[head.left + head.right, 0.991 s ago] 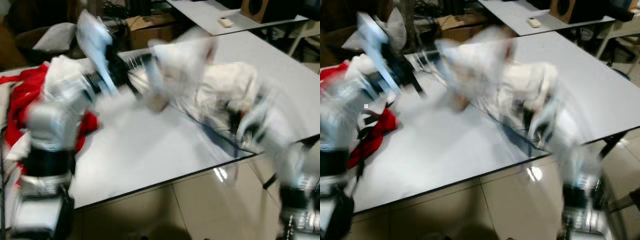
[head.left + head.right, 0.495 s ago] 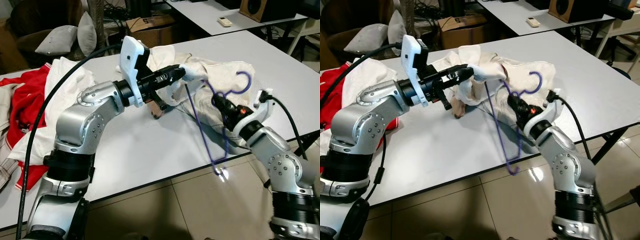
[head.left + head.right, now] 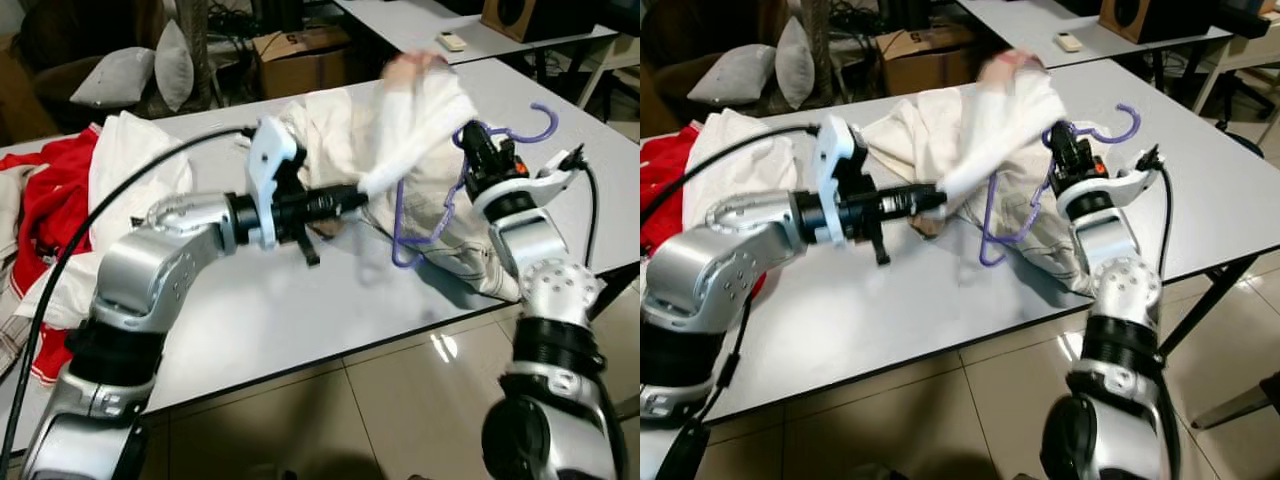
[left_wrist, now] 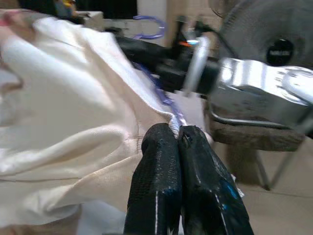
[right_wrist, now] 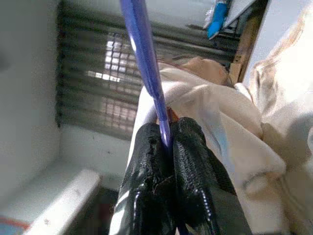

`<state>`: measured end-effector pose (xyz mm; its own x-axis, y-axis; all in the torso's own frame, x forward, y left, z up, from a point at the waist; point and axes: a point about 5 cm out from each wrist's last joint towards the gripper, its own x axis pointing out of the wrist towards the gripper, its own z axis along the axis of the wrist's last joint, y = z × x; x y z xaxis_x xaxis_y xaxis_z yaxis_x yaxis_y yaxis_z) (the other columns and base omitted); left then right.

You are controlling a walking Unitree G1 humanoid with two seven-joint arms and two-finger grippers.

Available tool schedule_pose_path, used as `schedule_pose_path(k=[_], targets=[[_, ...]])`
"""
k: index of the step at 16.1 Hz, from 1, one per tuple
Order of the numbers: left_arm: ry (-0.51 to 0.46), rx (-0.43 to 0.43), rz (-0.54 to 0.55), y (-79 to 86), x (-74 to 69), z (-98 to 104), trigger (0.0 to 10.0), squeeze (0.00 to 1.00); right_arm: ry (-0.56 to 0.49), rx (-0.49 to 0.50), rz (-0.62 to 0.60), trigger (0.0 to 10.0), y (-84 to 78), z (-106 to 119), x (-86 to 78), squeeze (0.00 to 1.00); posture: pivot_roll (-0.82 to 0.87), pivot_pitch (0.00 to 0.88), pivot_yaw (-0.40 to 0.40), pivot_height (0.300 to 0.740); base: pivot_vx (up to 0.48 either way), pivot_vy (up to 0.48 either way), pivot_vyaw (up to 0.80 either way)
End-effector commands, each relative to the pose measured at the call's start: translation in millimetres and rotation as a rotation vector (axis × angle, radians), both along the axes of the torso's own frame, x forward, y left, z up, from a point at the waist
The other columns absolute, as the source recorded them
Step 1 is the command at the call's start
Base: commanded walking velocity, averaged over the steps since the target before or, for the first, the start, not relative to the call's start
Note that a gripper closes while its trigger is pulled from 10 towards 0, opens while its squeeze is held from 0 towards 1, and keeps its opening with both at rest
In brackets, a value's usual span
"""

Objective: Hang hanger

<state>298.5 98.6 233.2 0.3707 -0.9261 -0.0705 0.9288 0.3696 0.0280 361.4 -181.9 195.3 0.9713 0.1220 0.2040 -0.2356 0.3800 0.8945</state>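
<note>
Purple wire, thin and springy, makes up the hanger [image 3: 470,170], which the right hand [image 5: 165,142] holds clamped by the neck above the right part of the white bench [image 3: 300,320], hook up and pointing right. Its lower loop dangles against a cream shirt [image 3: 420,130] and keeps its shape. The left hand [image 4: 177,142] has its fingers together, pinching a fold of that shirt and stretching it up off the bench toward the hanger.

From here the main risk is the cloth slipping from the left pinch, since only a small fold sits between the fingers; the shirt would then drop back in a heap. The hanger could also twist in the right grip, being so thin, and the wire might snag in a sleeve instead of entering the neck opening. Whether the loop is already inside the shirt is hard to tell, as motion blurs the cloth. A red garment [image 3: 50,200] lies well apart on the far left.
</note>
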Motion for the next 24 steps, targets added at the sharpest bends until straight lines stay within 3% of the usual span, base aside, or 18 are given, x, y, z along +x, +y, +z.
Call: schedule_pose_path(k=[1,5,8,11,12,15,17,18,20,21,22,23,24], targets=[[0.000,0.001,-0.053,-1.5,-7.3,1.6,0.0,0.00,-0.014,0.059,-0.039,10.0,-3.0,7.8,5.1,0.00,-0.04,0.000,0.052,0.740,0.000,0.000,0.00],[0.010,-0.003,-0.117,-15.2,-11.7,1.1,0.0,0.00,0.022,0.159,-0.071,10.0,7.0,10.8,18.9,0.00,-0.03,0.000,0.048,0.740,0.000,0.000,0.00],[0.044,-0.100,-0.260,-28.0,-25.6,14.6,0.0,0.00,0.054,0.190,-0.161,10.0,8.4,10.1,27.6,0.00,-0.02,0.000,0.051,0.740,0.000,0.000,0.00],[0.055,-0.156,-0.274,-34.9,-24.1,20.1,0.0,0.00,0.069,0.158,-0.198,10.0,13.1,8.9,30.8,0.00,-0.02,0.000,0.052,0.740,0.000,0.000,0.00],[0.067,-0.225,-0.300,-39.1,-23.9,31.4,0.0,0.00,0.095,0.176,-0.232,10.0,14.2,5.5,32.9,0.00,-0.02,0.000,0.052,0.740,0.000,0.000,0.00],[0.067,-0.223,-0.301,-40.5,-22.5,33.1,0.0,0.00,0.108,0.201,-0.242,10.0,16.1,3.6,34.1,0.00,-0.02,0.000,0.053,0.740,0.000,0.000,0.00],[0.061,-0.130,-0.298,-40.8,-22.9,22.6,0.0,0.00,0.115,0.260,-0.273,10.0,10.8,4.7,34.3,0.00,-0.02,0.000,0.053,0.740,0.000,0.000,0.00],[0.056,-0.144,-0.267,-40.3,-20.2,23.6,0.0,0.00,0.125,0.228,-0.260,10.0,10.3,5.4,35.1,0.00,-0.02,0.000,0.053,0.740,0.000,0.000,0.00],[0.036,-0.198,-0.209,-39.9,-13.1,31.1,0.0,0.00,0.147,0.045,-0.187,10.0,21.6,5.3,35.9,0.00,-0.02,0.000,0.053,0.740,0.000,0.000,0.00],[-0.005,-0.257,-0.073,-38.3,5.3,44.0,1.1,0.00,0.149,-0.146,-0.085,10.0,42.1,5.6,30.6,0.00,-0.02,0.000,0.049,0.740,0.000,0.000,0.00],[-0.017,-0.272,-0.015,-36.9,13.5,48.6,0.9,0.00,0.154,-0.197,-0.061,10.0,46.0,5.8,27.0,0.00,-0.02,0.000,0.050,0.740,0.000,0.000,0.00],[-0.026,-0.311,0.021,-35.3,19.1,55.9,0.0,0.00,0.152,-0.237,-0.058,10.0,44.9,7.2,22.5,0.00,-0.02,0.000,0.050,0.740,0.000,0.000,0.00],[-0.048,-0.375,0.071,-33.4,25.1,66.5,0.0,0.00,0.178,-0.281,-0.052,10.0,40.9,5.6,18.0,0.00,-0.02,0.000,0.058,0.740,0.000,0.000,0.00]])
